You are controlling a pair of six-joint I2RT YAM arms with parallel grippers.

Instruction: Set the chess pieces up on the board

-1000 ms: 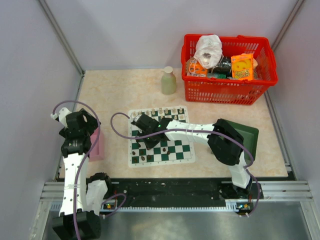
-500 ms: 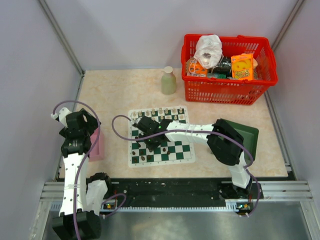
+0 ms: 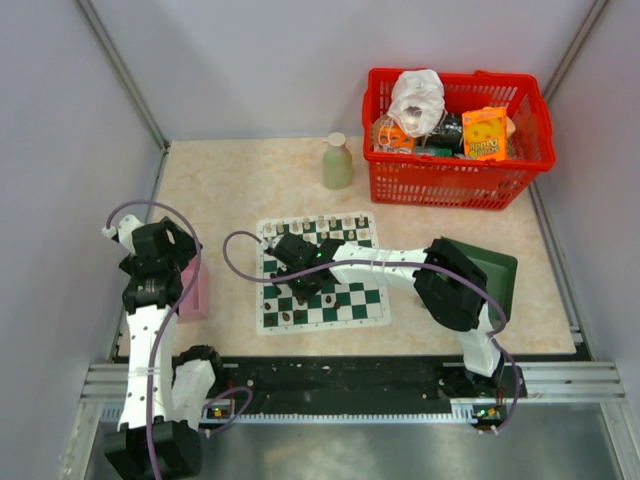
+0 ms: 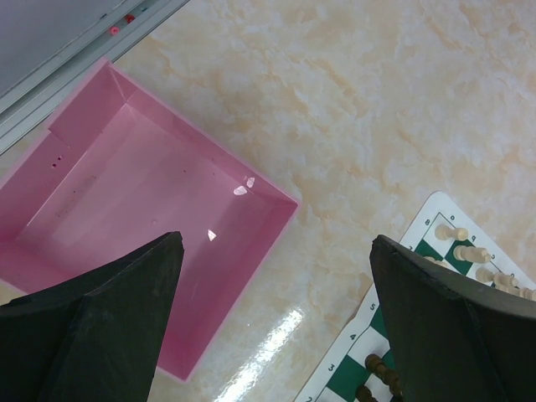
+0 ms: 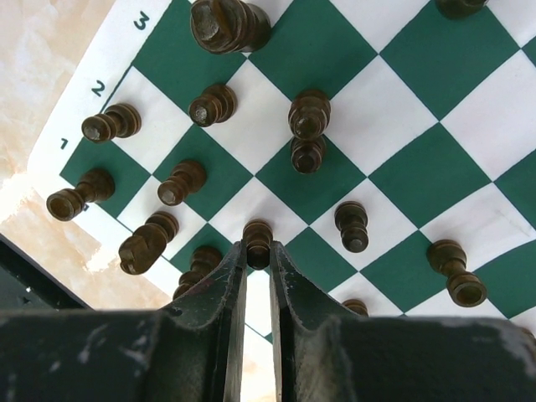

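The green and white board (image 3: pixel 325 325) lies mid-table; it fills the right wrist view (image 5: pixel 402 109). My right gripper (image 3: pixel 304 290) is low over the board's near left part, shut (image 5: pixel 258 260) on a dark pawn (image 5: pixel 258 239) over the near rows. I cannot tell if the pawn touches the board. Several dark pieces (image 5: pixel 209 105) stand around it, and a larger dark piece (image 5: pixel 228 23) stands further out. Pale pieces (image 3: pixel 330 222) line the far row. My left gripper (image 3: pixel 160 250) is open and empty (image 4: pixel 276 318) above the pink tray's edge.
A pink tray (image 4: pixel 142 209) lies left of the board (image 4: pixel 435 209). A red basket (image 3: pixel 455 175) of goods stands at the back right, with a pale bottle (image 3: pixel 337 162) beside it. A dark green tray (image 3: pixel 500 270) lies to the right under my right arm.
My right gripper has shifted slightly toward the board's near edge. The left arm has not moved.
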